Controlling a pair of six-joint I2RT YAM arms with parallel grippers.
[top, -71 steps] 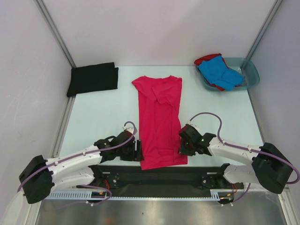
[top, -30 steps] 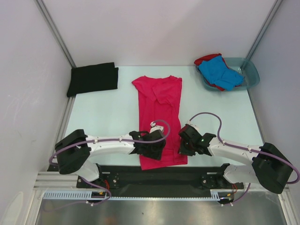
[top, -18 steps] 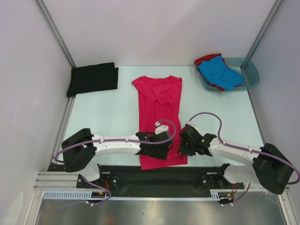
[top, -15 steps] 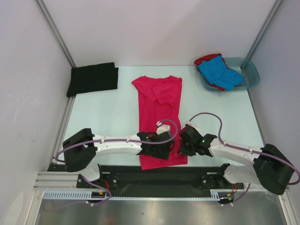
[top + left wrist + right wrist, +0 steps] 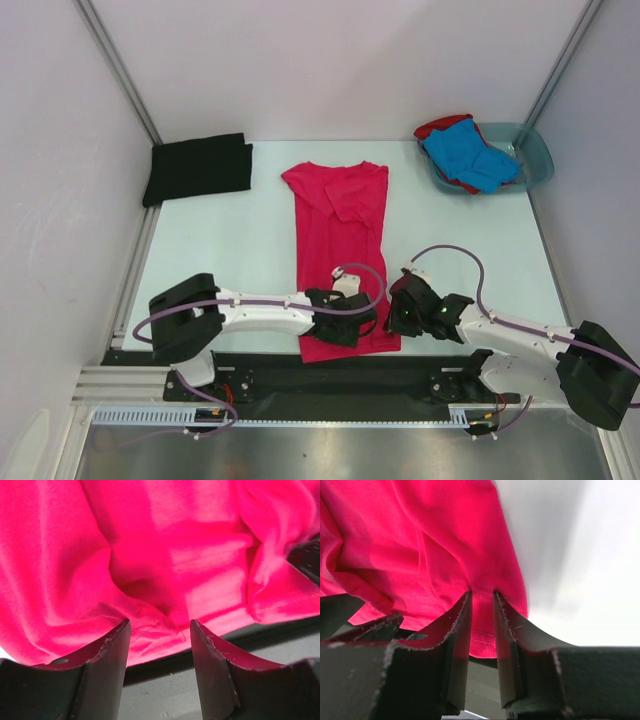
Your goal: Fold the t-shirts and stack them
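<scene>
The magenta-pink t-shirt [image 5: 337, 235] lies lengthwise in the middle of the table, with its sleeves folded in. My left gripper [image 5: 350, 328] [image 5: 160, 625] sits at the middle of its near hem, jaws apart, and a bunched fold of pink cloth [image 5: 165, 570] lies at the tips. At the hem's near right corner my right gripper [image 5: 400, 318] [image 5: 482, 594] stands with narrow jaws pinching the pink cloth [image 5: 445, 540]. A black t-shirt [image 5: 198, 167] lies folded at the back left. The blue t-shirt [image 5: 470, 155] lies on the red one [image 5: 437, 127] in the basin.
A translucent teal basin [image 5: 540, 160] stands at the back right corner. A black strip [image 5: 330, 375] runs along the near table edge under the hem. Metal frame posts rise at both back corners, with white walls on either side.
My left arm swung right, from the shirt's left edge to the middle of the near hem. My right gripper barely moved, still at the hem's right corner.
</scene>
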